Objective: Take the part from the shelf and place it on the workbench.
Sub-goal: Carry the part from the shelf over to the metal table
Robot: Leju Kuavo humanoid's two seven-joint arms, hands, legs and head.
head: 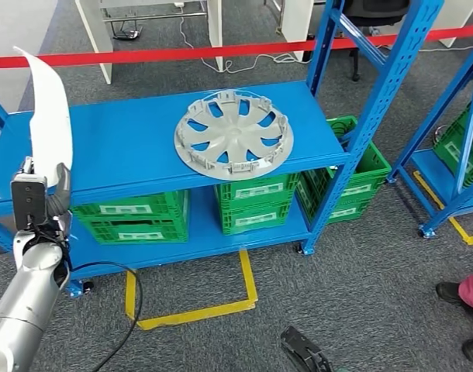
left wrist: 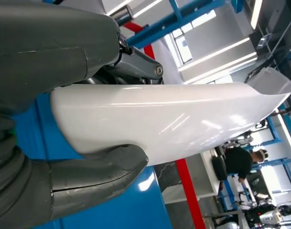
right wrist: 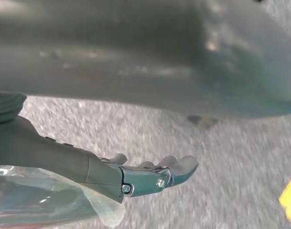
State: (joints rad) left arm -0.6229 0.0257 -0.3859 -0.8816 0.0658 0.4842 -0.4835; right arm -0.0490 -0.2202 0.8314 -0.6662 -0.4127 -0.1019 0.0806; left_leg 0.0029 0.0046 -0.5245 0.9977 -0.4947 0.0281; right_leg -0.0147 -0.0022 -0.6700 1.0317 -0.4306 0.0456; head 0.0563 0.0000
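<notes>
My left hand (head: pixel 38 205) grips a long, curved, glossy white part (head: pixel 50 116) by its lower end and holds it upright in front of the left end of the blue shelf (head: pixel 122 143). In the left wrist view the thumb and fingers of the left hand (left wrist: pixel 93 176) clamp the white part (left wrist: pixel 172 119) from both sides. My right hand (head: pixel 304 353) hangs low over the grey carpet at the bottom of the head view. In the right wrist view the right hand (right wrist: pixel 147 174) has its fingers stretched out with nothing in them.
A grey wheel cover (head: pixel 234 133) lies flat on the shelf's top board. Green crates (head: pixel 254 203) fill the lower level. A red tape barrier (head: pixel 163 54) runs behind. Yellow floor lines (head: pixel 193 314) mark the carpet. A person's feet (head: pixel 462 298) stand at the right, near a second blue rack (head: pixel 457 155).
</notes>
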